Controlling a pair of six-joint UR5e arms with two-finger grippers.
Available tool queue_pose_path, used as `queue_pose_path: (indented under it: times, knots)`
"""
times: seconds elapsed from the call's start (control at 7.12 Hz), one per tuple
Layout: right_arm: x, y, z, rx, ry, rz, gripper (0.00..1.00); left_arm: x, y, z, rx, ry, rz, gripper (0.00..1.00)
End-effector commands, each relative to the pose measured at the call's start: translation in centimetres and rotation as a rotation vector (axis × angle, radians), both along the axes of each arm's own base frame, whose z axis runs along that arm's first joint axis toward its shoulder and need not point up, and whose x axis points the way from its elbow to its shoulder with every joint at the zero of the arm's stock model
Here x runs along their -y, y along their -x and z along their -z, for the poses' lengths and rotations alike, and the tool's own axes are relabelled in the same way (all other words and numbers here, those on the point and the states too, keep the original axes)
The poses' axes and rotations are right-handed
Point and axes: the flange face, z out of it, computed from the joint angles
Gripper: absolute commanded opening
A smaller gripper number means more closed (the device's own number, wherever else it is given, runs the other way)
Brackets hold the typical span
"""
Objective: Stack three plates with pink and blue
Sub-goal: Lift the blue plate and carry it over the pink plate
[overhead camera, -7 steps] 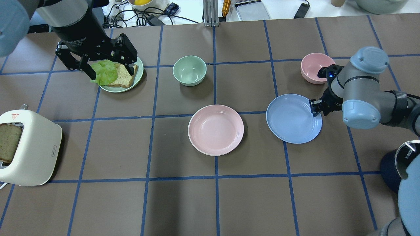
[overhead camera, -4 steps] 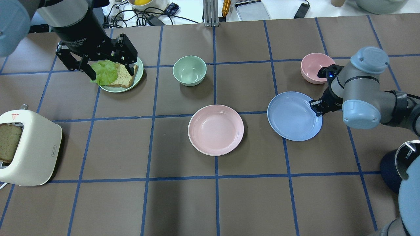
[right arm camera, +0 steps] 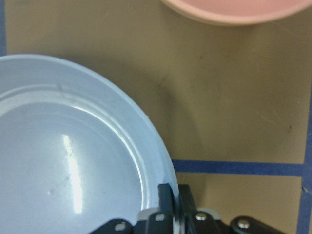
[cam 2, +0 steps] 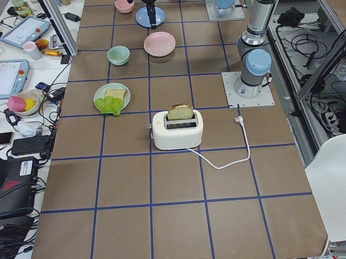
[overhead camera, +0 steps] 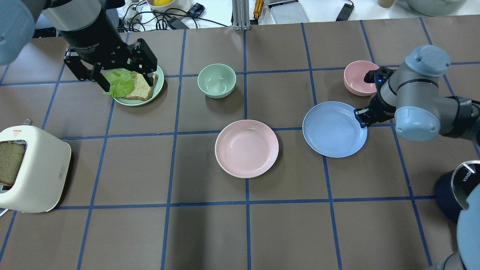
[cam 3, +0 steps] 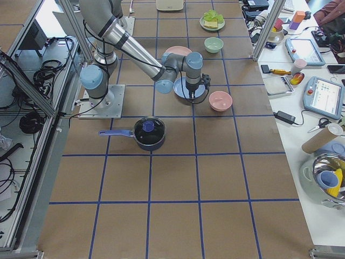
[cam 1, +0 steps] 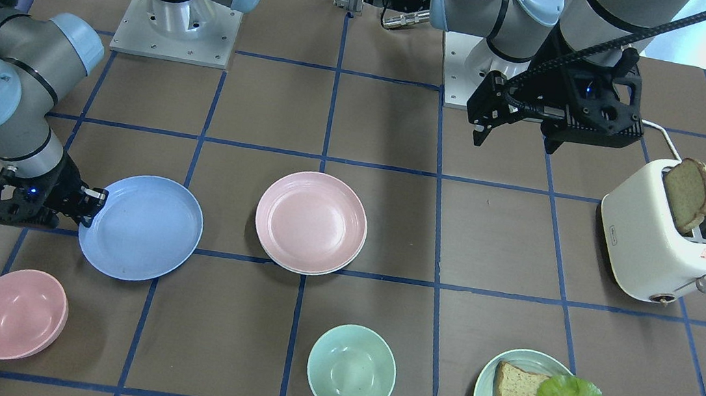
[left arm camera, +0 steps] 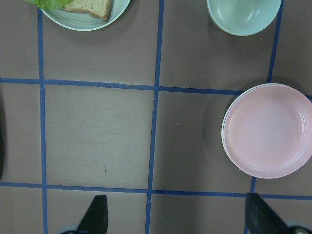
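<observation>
The light blue plate [overhead camera: 333,129] is held by its rim in my right gripper [overhead camera: 360,118], raised a little off the table with its shadow under it. The right wrist view shows the fingers [right arm camera: 168,195] pinched on the blue plate's [right arm camera: 73,161] edge. The pink plate [overhead camera: 246,148] rests at the table's middle on the cream-white plate, of which only a thin rim [left arm camera: 224,134] shows. My left gripper [overhead camera: 127,78] is open and empty, high over the far left; its fingertips [left arm camera: 97,217] show in the left wrist view.
A pink bowl [overhead camera: 358,78] sits just beyond the right gripper. A mint bowl [overhead camera: 216,80] is at the far middle. A green plate [overhead camera: 159,88] with bread and lettuce is beyond the left gripper. A toaster [overhead camera: 33,168] stands near left; a lidded pot [cam 3: 149,132] stands near right.
My right gripper has lifted the blue plate and carried it a little away from the robot and slightly toward the pink plate. The left arm has not moved.
</observation>
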Motion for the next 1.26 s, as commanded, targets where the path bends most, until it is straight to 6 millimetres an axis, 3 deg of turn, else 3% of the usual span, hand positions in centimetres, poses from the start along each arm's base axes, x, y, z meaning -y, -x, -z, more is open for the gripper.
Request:
queue_pose_path:
  times: [0.0, 0.84, 1.12]
  knots:
    - [0.9, -0.2, -1.5, 0.053, -0.035, -0.001, 0.0, 0.0, 0.0, 0.0, -0.001, 0.0, 0.0, 1.0]
    - [3.0, -1.3, -6.8, 0.16, -0.089, 0.036, 0.0, 0.0, 0.0, 0.0, 0.0, 0.0, 0.0, 1.0]
    - [3.3, -5.4, -7.9, 0.152, -0.088, 0.076, 0.0, 0.0, -0.1, 0.0, 0.0, 0.0, -0.001, 1.0]
